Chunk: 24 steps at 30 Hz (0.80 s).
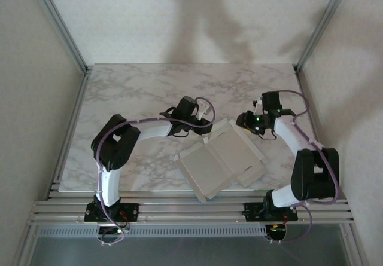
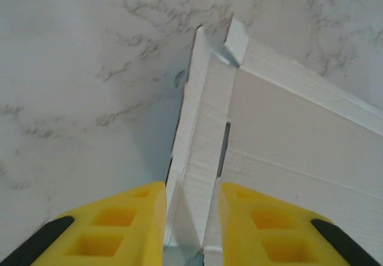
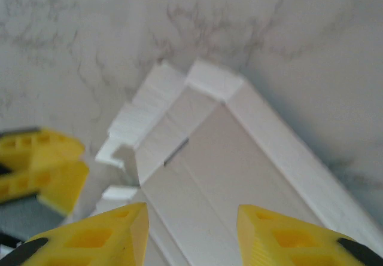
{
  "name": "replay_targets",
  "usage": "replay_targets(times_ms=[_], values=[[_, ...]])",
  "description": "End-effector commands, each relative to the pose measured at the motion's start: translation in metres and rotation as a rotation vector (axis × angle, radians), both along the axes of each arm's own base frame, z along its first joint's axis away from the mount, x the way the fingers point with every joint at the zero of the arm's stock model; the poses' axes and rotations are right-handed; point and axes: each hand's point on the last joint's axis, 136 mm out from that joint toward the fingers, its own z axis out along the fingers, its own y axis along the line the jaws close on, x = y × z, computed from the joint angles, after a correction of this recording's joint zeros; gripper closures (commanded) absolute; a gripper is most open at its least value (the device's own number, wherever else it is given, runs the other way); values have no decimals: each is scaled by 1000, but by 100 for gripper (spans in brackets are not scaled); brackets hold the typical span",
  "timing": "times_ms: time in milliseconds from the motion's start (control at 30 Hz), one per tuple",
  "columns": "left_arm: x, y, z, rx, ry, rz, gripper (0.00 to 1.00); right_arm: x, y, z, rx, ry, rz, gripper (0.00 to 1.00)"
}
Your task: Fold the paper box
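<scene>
Fingers [image 2: 134, 218] of the left gripper [image 2: 191, 195] stood only narrowly apart, with a side flap [image 2: 200, 128] of the paper box [image 1: 224, 158] below and beyond the gap between them. Whether the yellow pads pressed on the card, and how firmly, could not be judged, though the placement suited a pinch on that flap. Beyond the fingertips the flap ran on to a small bent corner tab [image 2: 237, 39]. The box's wide pale panel spread off past the right-hand finger, and bare marble table [image 2: 78, 86] lay past the left-hand one. A hold there would probably serve to stand this wall up along its crease while the rest of the sheet lay flat.

On the right gripper [image 3: 192, 218] the fingers [image 3: 281, 233] were partly open, clearly wider than the left pair. They held nothing. The pale panel passed under the gap between them, and the folded corner of the box sat just beyond their tips. Whether they rested on the card could not be told. That placement suggested it was poised over the neighbouring wall, either to steady the sheet or to take that wall next.
</scene>
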Motion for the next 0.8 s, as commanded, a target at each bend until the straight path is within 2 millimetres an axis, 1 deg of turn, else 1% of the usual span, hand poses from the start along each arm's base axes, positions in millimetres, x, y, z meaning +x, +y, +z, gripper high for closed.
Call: replay_targets(times_ms=[0, 100, 133, 233, 267, 333, 467, 567, 667, 767], values=[[-7, 2, 20, -12, -2, 74, 70, 30, -8, 3, -74, 8, -66, 54], [-24, -9, 21, -29, 43, 95, 70, 49, -8, -1, -146, 25, -74, 53], [-29, -13, 22, -49, 59, 104, 70, 54, -6, -3, -155, 26, -74, 55], [-45, -29, 34, -164, 120, 131, 71, 70, 4, -4, -153, 19, -57, 68], [-51, -33, 37, -200, 139, 139, 72, 74, 8, -6, -152, 24, -46, 74], [-62, -42, 38, -240, 169, 152, 72, 80, 15, -6, -157, 20, -27, 81], [-78, -50, 17, -216, 214, 173, 72, 86, 26, -15, -180, 53, 13, 89], [-90, -59, 4, -233, 258, 169, 73, 85, 31, -24, -205, 81, 33, 96], [-96, -62, -13, -213, 276, 185, 74, 83, 33, -32, -227, 109, 48, 99], [-102, -61, -25, -221, 288, 188, 76, 81, 36, -37, -244, 121, 71, 100]])
